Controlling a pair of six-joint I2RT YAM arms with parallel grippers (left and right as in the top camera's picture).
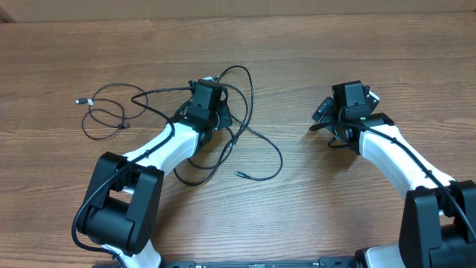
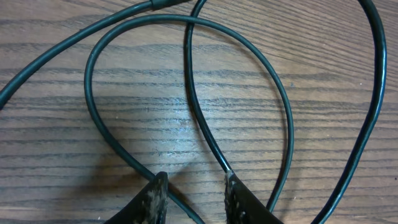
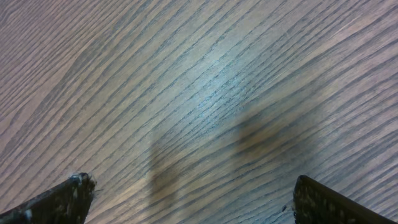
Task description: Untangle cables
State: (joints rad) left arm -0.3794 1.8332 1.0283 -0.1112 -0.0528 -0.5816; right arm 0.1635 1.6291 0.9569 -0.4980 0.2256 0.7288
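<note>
On the brown wood-grain table (image 1: 312, 45), the thin black flexible cables (image 2: 87, 68) lie in the left and middle part, all flat on the surface.

Furthest left, a small silver-tipped plug (image 1: 80, 100) ends a cord that curls into a loose, uneven loop and then ends in a second plug, left of the main tangle. The tangle sits near the middle of the table, mostly under the head of the white-and-black left arm (image 1: 160, 145). A tall narrow loop rises from it toward the far edge. A longer strand sweeps right and back toward the near edge, ending in a small free plug (image 1: 239, 174) that lies apart from the rest.

The left gripper (image 2: 196, 186) hangs low over this tangle, its two dark fingers a narrow gap apart with bare wood showing between the tips. In the left wrist view, one strand runs down to the inner edge of the right-hand finger (image 2: 239, 202). Another passes under the other finger and comes out between the two. The gap is far wider than a cord, so nothing is pinched at the tips. A rounded loop and a wider outer curve lie just ahead of the fingers.

Well to the right, the white-and-black right arm (image 1: 394, 152) holds the right gripper (image 3: 193, 193) over bare wood, jaws spread wide, touching no cord.
</note>
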